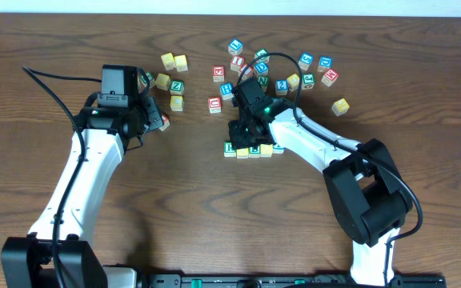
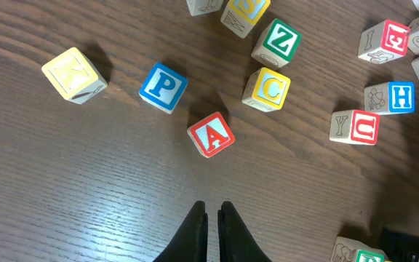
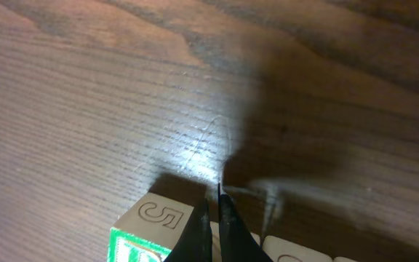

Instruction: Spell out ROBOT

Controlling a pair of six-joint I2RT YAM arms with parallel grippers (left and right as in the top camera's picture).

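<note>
A short row of letter blocks (image 1: pixel 250 150) lies at the table's middle, its leftmost a green-edged block (image 3: pixel 151 225) with a "5" on its side. My right gripper (image 3: pixel 213 204) is shut and empty, its tips just above that row; it shows overhead (image 1: pixel 249 128). My left gripper (image 2: pixel 212 212) is shut and empty, hovering just below a red A block (image 2: pixel 211 135). A blue P block (image 2: pixel 163 87), yellow C block (image 2: pixel 268 89) and green Z block (image 2: pixel 276 42) lie around it. It shows overhead (image 1: pixel 152 112).
Loose letter blocks are scattered across the back middle (image 1: pixel 238 60) and back right (image 1: pixel 326 76). A yellow block (image 1: pixel 340 106) lies alone at the right. A yellow block (image 2: pixel 74 74) lies left of the P block. Cables trail from both arms.
</note>
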